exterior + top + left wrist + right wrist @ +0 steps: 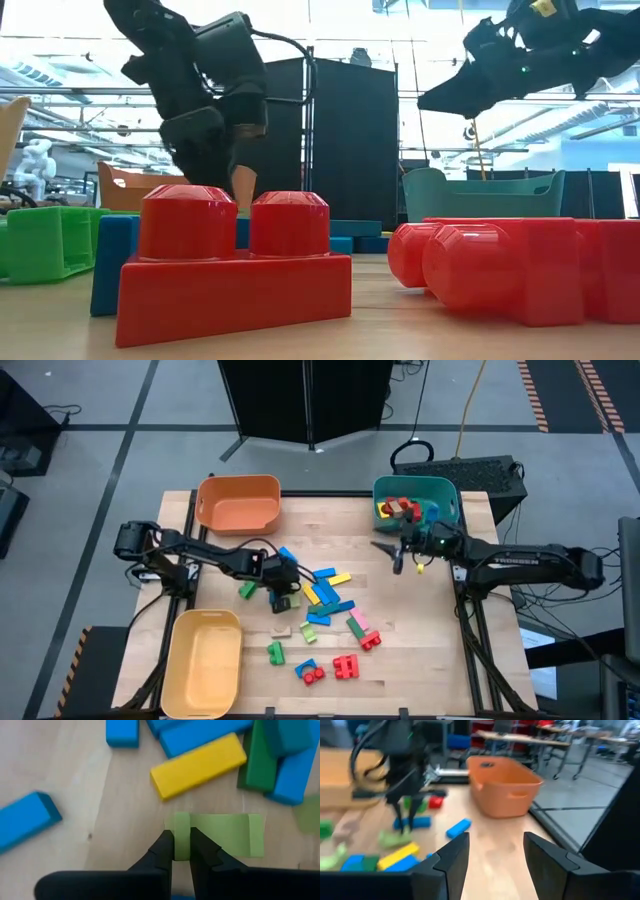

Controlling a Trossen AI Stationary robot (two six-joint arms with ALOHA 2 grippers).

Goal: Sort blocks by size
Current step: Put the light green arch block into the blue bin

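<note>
Loose blocks lie on the wooden table [420, 650]: blue bars [30, 817], a yellow bar [199, 765], a green bar [257, 762], red studded bricks [345, 667] and a green block [275, 652]. My left gripper [181, 837] points steeply down over the pile's left part [283, 595] and is shut on a light green block [220, 835] that lies flat on the table. My right gripper [492, 855] hangs open and empty above the table, in front of the teal bin [445, 495]. My left gripper pinches a narrow raised part at one end of the light green block [181, 822] between its two fingers. The fingers come from above, slanting down. The block lies flat on the table beside the yellow bar.
An orange bin [238, 503] stands at the far left and a yellow bin [203, 660] at the near left. The teal bin at the far right holds red and blue blocks [400, 508]. Bare wood lies between the pile and the right edge.
</note>
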